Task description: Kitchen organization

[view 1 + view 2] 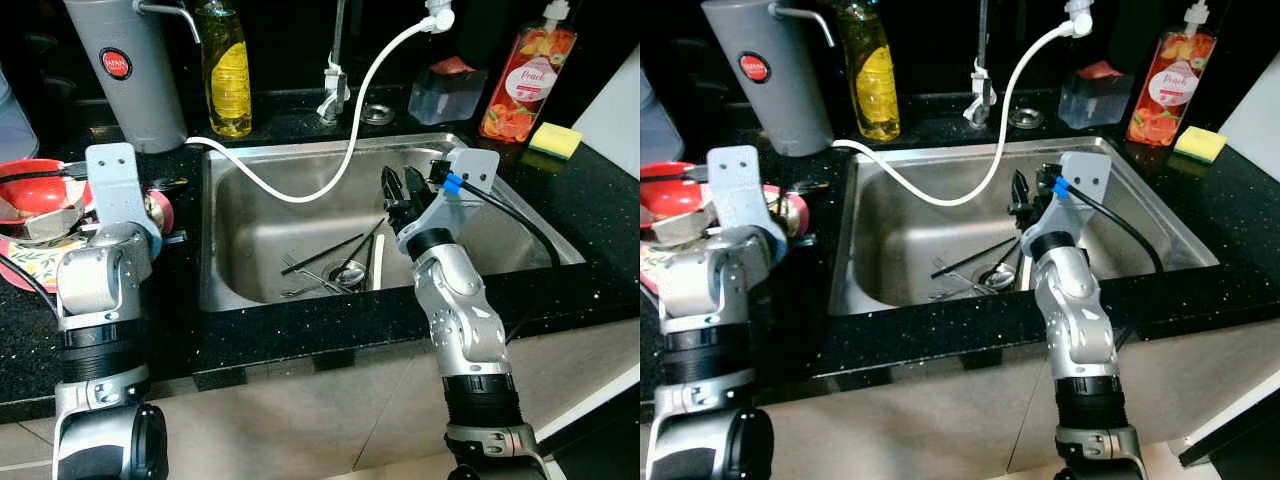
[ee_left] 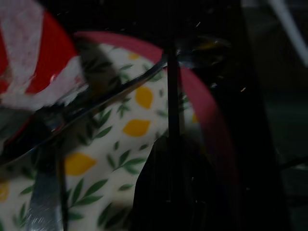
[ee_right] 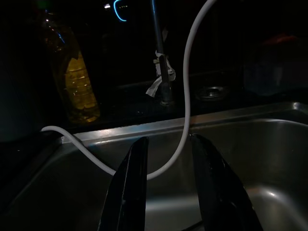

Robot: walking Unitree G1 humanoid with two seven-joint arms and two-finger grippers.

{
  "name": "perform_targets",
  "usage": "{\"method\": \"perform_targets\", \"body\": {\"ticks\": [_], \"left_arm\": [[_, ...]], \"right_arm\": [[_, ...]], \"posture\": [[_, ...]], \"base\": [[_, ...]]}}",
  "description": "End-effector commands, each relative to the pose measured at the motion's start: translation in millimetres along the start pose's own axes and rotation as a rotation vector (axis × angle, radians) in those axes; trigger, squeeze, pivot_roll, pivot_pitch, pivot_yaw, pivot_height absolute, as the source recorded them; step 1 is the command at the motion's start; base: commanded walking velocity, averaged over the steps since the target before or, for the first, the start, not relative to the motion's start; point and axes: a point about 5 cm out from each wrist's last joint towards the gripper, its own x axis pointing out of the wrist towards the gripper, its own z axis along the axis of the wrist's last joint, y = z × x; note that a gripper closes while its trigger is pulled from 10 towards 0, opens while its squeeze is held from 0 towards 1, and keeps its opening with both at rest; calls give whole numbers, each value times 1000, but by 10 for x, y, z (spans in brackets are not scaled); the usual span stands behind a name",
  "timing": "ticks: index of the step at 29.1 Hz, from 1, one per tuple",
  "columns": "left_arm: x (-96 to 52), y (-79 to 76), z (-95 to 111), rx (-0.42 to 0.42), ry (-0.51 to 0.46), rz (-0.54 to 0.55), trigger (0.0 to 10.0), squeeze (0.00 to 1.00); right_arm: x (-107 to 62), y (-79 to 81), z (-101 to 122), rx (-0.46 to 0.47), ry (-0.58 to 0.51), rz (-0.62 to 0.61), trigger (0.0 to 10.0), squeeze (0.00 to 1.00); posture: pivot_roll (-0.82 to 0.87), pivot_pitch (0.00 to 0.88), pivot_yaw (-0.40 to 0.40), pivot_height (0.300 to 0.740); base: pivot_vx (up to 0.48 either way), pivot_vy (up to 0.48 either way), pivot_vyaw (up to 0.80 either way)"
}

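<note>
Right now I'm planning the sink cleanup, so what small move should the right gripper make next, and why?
Probably lower the right gripper toward the cutlery on the sink floor. Its fingers are open and empty, held above the basin, while the chopsticks and spoons lie below and slightly to its left. The white hose hangs just ahead, so a descent short of it seems safest.

Sink: stainless steel sink [image 1: 260,240] set in the black speckled countertop [image 1: 600,215].
In sink: loose metal cutlery [image 1: 335,265], near left of centre.
Over sink: white flexible hose [image 1: 350,150].
Far left: grey cylindrical canister [image 1: 130,70]; yellow liquid bottle [image 1: 225,70] to its right.
Far right: peach soap pump bottle [image 1: 525,80], yellow sponge [image 1: 555,140].
Left: floral pink-rimmed plate [image 1: 40,262].
</note>
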Motion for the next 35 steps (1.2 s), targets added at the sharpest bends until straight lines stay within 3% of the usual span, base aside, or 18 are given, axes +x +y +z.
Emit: {"method": "perform_targets", "body": {"ticks": [1,4,5,12,15,16,17,19,20,21,22,23,24,25,30,35], "left_arm": [[-22,-22,35,10,-30,-23,0,0],[-99,-152,170,31,-131,-115,0,0],[-134,-191,232,59,-179,-125,10000,0],[-221,-317,360,122,-292,-204,10000,0],[-367,-478,401,213,-394,-367,10000,0],[-367,-478,401,213,-394,-367,10000,0],[-419,-524,399,235,-415,-425,10000,0],[-553,-612,390,274,-463,-568,10000,0],[-553,-612,390,274,-463,-568,10000,0],[-633,-649,392,271,-482,-656,10000,0],[-633,-649,392,271,-482,-656,10000,0],[-711,-681,394,249,-489,-749,10000,0],[-711,-681,394,249,-489,-749,10000,0],[-859,-736,390,231,-508,-925,10000,0],[-975,-800,351,249,-526,-1094,10000,0],[-1082,-857,316,257,-543,-1208,10000,0]], "right_arm": [[-1,4,2,-1,-3,-2,10000,0],[-3,-5,4,-3,-3,-5,10000,0],[-2,-8,5,-4,-4,-6,10000,0],[11,-10,20,-3,-10,-6,10000,0],[17,-22,46,83,-12,-13,10000,0],[17,-22,46,83,-12,-13,10000,0],[18,-25,66,147,-13,-5,10000,0],[15,25,194,390,-38,92,10000,0],[15,25,194,390,-38,92,10000,0],[-5,81,315,510,-75,187,10000,0],[-5,81,315,510,-75,187,10000,0],[-29,126,430,593,-115,267,10000,0],[-29,126,430,593,-115,267,10000,0],[-87,217,623,715,-184,407,10000,0],[-182,350,758,777,-222,553,10000,0],[-197,358,760,792,-199,571,10000,0]], "posture": [[84,0,-5,740],[81,0,-4,740],[81,0,-4,740],[81,0,-4,740],[81,0,-4,740],[81,0,-4,740],[81,0,-4,740],[81,0,-4,740],[81,0,-4,740],[76,0,-1,740],[76,0,-1,740],[76,0,-1,740],[76,0,-1,740],[73,0,0,740],[73,0,0,740],[66,0,1,740]], "base": [[0,0,0],[0,0,0],[0,0,0],[0,0,0],[0,0,0],[0,0,0],[0,0,0],[0,0,0],[0,0,0],[0,0,0],[0,0,0],[0,0,0],[0,0,0],[0,0,0],[0,0,0],[0,0,0]]}}
